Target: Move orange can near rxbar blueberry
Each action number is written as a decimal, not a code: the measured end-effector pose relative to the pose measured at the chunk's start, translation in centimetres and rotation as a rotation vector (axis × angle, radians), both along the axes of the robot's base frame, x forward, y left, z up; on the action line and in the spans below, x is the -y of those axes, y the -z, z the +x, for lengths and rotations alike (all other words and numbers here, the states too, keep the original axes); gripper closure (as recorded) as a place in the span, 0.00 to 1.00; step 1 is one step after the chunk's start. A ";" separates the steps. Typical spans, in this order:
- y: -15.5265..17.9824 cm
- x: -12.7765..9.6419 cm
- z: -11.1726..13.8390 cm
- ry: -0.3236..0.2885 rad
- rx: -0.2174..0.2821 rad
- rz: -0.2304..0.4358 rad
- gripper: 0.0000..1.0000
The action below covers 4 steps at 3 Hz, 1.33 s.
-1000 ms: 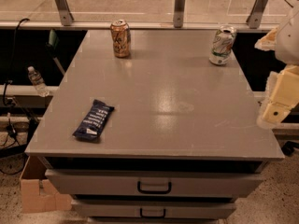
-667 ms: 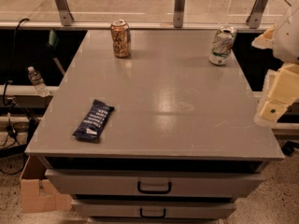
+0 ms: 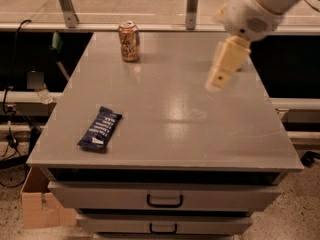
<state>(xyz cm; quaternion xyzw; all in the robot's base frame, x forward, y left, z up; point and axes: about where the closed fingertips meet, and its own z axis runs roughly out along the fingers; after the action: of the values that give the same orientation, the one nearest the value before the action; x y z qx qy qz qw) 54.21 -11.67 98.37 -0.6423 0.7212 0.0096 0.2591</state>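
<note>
While the orange can [image 3: 129,41] stands upright at the far left of the smooth grey table [image 3: 200,134], a small orange-brown metal cylinder with pale markings and a silver top, the rxbar blueberry [image 3: 100,129] lies flat near the front left edge. It is an oblong dark blue wrapper with white lettering, set at a slant and well apart from the can. Two drawers with dark loop handles [image 3: 165,200] sit under the tabletop.

The rounded white arm [image 3: 255,9] reaches in from the far right corner, and its cream, blocky gripper [image 3: 220,76] hangs angled down and leftward above the far right of the table. It is wide open; it grasps nothing.

A second ago the arm hung beside the table's right edge. Can and bar keep their places.
</note>
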 end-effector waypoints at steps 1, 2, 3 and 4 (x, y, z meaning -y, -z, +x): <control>-2.1 -4.6 4.1 -0.040 0.063 0.076 0.00; -2.7 -5.5 4.8 -0.050 0.078 0.090 0.00; -2.8 -5.4 5.0 -0.056 0.073 0.118 0.00; -1.5 -8.3 6.8 -0.044 0.046 0.218 0.00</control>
<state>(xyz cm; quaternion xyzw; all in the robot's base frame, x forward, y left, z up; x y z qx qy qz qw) 61.02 -3.39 99.89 -0.6262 0.6953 0.0792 0.3437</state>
